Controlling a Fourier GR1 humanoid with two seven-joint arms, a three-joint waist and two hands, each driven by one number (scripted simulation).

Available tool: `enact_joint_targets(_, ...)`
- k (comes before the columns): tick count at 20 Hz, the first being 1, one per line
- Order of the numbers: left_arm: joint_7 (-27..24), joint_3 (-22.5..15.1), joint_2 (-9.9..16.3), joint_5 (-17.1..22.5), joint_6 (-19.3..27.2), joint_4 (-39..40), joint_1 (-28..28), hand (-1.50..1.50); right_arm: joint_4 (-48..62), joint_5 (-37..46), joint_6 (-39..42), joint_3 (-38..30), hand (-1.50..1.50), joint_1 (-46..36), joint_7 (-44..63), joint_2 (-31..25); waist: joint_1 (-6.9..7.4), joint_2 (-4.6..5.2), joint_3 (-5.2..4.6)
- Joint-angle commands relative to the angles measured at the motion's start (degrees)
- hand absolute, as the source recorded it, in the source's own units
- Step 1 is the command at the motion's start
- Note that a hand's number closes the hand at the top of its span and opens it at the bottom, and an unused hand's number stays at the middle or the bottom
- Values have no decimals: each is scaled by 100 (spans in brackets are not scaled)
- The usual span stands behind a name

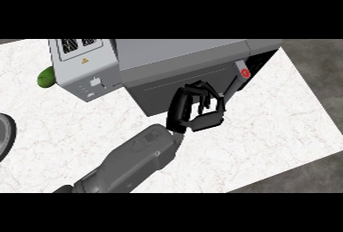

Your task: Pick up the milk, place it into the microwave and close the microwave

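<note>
The tabletop is white with faint pinkish-grey marbling. The microwave is grey, lighter on top and darker on its door side, beside a pale toaster with black slots and a small yellow warning triangle. A red ring with a white centre sits near its right end. A green rounded object peeks out at its left. The hand is black, its forearm grey.

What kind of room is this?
Probably a kitchen. A grey microwave sits on a white marble counter, with something green beside it. One robot hand is at the microwave's door.
</note>
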Motion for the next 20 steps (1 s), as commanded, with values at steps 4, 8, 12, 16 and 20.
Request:
enact_joint_targets(4, 1, 298, 3, 196, -55, 487, -582, 150, 261, -105, 232, -49, -150, -94, -86, -35, -9, 85, -8)
enact_joint_targets(8, 2, 247, 3, 293, -43, 526, -626, 150, 442, -244, 262, -78, -150, -147, -45, 33, 33, 99, 0)
enact_joint_targets(12, -24, 174, 3, 386, -49, 500, -683, 150, 565, -333, 341, -78, -150, -205, 0, 48, 18, 115, 3)
enact_joint_targets(16, -86, 97, 3, 454, -42, 530, -689, 150, 693, -385, 367, -115, -150, -304, 36, 18, 64, 132, 4)
enact_joint_targets(20, -125, 46, 3, 503, -88, 565, -777, 150, 807, -434, 447, -127, -150, -376, 81, -15, 93, 133, 9)
